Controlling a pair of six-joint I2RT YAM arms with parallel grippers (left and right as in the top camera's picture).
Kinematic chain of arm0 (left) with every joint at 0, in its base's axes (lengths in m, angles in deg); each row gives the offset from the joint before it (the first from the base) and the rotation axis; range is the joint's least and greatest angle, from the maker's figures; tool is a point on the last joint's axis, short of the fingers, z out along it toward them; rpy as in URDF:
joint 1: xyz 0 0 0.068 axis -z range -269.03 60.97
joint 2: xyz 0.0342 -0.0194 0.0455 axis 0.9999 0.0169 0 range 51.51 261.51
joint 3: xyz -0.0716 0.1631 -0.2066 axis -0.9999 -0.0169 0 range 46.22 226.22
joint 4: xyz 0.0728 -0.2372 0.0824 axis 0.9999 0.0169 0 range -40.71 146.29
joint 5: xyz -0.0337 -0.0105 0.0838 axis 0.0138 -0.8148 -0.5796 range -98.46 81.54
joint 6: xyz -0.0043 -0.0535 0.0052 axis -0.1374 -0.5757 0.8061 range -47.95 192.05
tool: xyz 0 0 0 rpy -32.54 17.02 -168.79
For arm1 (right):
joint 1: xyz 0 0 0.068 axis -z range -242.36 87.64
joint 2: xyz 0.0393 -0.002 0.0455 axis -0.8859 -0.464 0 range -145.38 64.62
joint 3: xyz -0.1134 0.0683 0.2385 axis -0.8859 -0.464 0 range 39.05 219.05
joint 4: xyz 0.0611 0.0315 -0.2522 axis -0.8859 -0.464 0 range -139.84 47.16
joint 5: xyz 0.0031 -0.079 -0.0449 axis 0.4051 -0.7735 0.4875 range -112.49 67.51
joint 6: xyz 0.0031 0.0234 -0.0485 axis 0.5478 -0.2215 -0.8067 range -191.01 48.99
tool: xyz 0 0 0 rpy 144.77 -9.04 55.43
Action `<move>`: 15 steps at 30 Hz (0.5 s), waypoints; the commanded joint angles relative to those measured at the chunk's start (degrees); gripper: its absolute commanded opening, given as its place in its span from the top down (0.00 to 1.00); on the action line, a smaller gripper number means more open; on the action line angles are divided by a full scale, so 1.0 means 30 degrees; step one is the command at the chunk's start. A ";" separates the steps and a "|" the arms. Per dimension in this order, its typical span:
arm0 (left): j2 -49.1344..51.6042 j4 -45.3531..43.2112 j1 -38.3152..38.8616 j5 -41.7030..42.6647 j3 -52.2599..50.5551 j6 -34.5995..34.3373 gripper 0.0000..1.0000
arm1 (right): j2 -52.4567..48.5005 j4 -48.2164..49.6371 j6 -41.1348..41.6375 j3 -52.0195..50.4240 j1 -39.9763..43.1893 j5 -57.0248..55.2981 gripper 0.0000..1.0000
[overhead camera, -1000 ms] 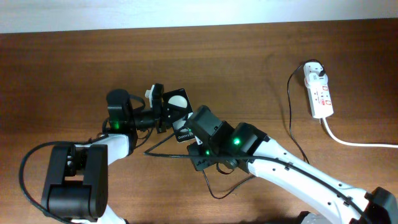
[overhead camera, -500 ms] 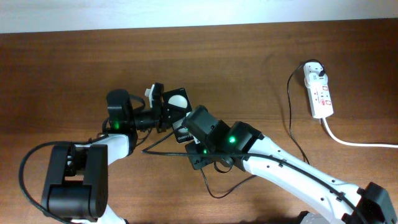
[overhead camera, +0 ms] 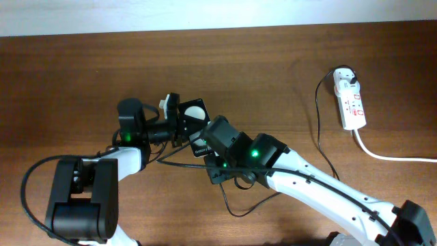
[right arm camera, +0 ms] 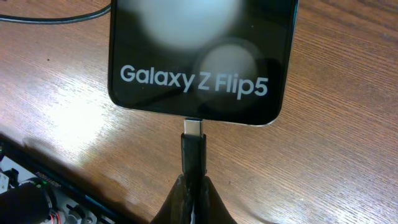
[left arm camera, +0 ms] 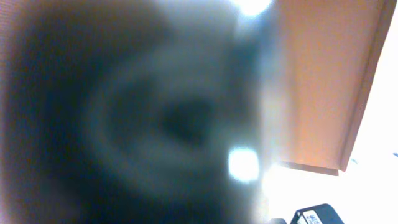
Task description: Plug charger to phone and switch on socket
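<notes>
Charger connector [right arm camera: 193, 149], lower centre, pinched in right gripper [right arm camera: 191, 186], tip at phone [right arm camera: 196, 81] port: press straight along its axis, no twist; left gripper [overhead camera: 174, 121] closed on the phone.

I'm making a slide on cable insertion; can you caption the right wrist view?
Right gripper pinches the charger connector, its metal tip meeting the edge of a Galaxy Z Flip5 phone.
</notes>
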 commanded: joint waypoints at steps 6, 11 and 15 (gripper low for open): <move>-0.0058 -0.0044 -0.0073 0.0219 0.0211 -0.0911 1.00 | -0.0080 0.0138 0.0175 -0.0102 -0.0036 0.0007 0.96; -0.0058 -0.0051 -0.0029 0.0219 0.0211 -0.0838 1.00 | -0.0080 0.0444 0.0175 -0.0102 -0.0036 0.0007 0.96; -0.0058 -0.0051 -0.0029 0.0350 0.0211 -0.0838 1.00 | -0.0080 0.0619 0.0168 -0.0102 -0.0029 -0.0087 0.96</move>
